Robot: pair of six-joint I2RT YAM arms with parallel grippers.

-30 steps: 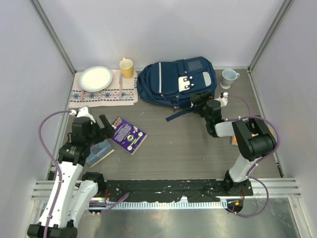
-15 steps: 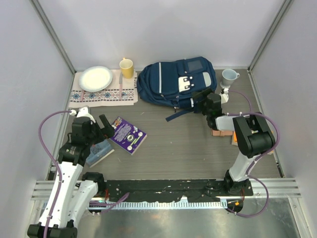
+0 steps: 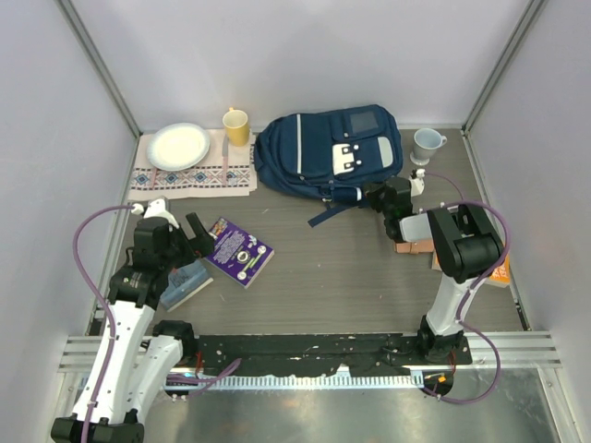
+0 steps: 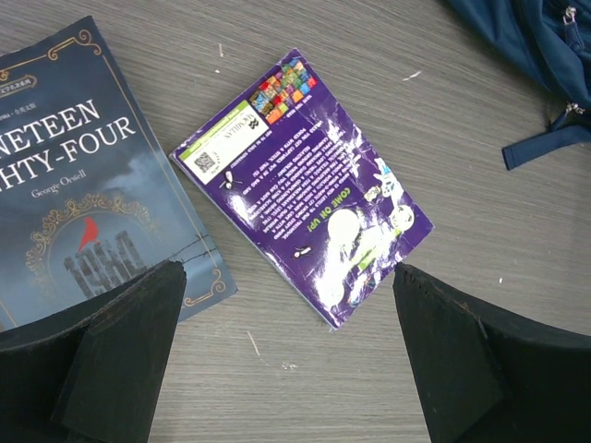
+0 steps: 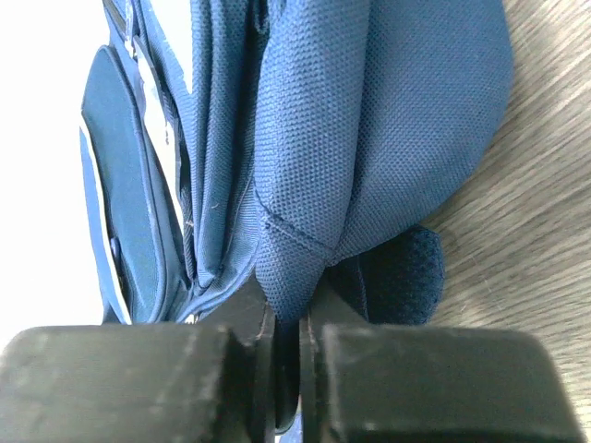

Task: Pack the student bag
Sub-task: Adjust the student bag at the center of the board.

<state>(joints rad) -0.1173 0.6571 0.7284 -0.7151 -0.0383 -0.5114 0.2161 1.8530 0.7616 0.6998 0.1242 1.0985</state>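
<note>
The student bag (image 3: pixel 323 152) lies flat at the back middle of the table, navy with white stripes and a white buckled flap. My right gripper (image 3: pixel 379 197) is at its near right edge. In the right wrist view the right gripper (image 5: pixel 288 318) is shut on a fold of the bag's navy fabric (image 5: pixel 369 111). My left gripper (image 3: pixel 187 238) hovers open over the near corner of a purple book (image 3: pixel 238 251), apart from it. The left wrist view shows the left gripper (image 4: pixel 286 272), the purple book (image 4: pixel 305 180), a blue-grey novel (image 4: pixel 74 175) and a corner of the bag (image 4: pixel 545 46).
An embroidered mat (image 3: pixel 194 177) at the back left carries a white plate (image 3: pixel 179 145) and a yellow mug (image 3: pixel 236 125). A pale cup (image 3: pixel 426 144) stands right of the bag. A brown block (image 3: pixel 413 246) and an orange book (image 3: pixel 500 273) lie by the right arm. A dark strap (image 3: pixel 332 212) trails from the bag.
My right gripper has moved down to the bag's near right edge and closed on its fabric. The left arm and both books have stayed still.
</note>
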